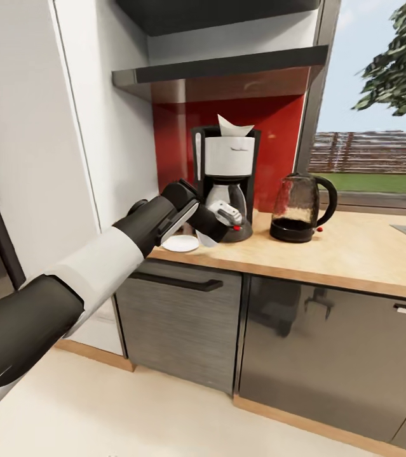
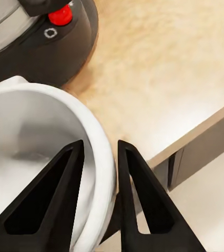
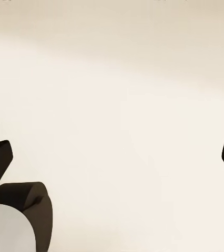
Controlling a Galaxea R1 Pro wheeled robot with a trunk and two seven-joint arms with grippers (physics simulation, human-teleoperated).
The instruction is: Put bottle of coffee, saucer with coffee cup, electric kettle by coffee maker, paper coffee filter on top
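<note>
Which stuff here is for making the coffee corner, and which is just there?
For the job: coffee maker, paper filter, saucer, coffee cup in the left gripper, electric kettle.

Just there: shelf, window, cabinet doors.

coffee maker (image 1: 227,184): on desk (image 1: 355,244), against back wall
paper filter (image 1: 233,126): on top of coffee maker
kettle (image 1: 299,208): right of coffee maker, near
saucer (image 1: 181,244): left-front of coffee maker, desk edge
</note>
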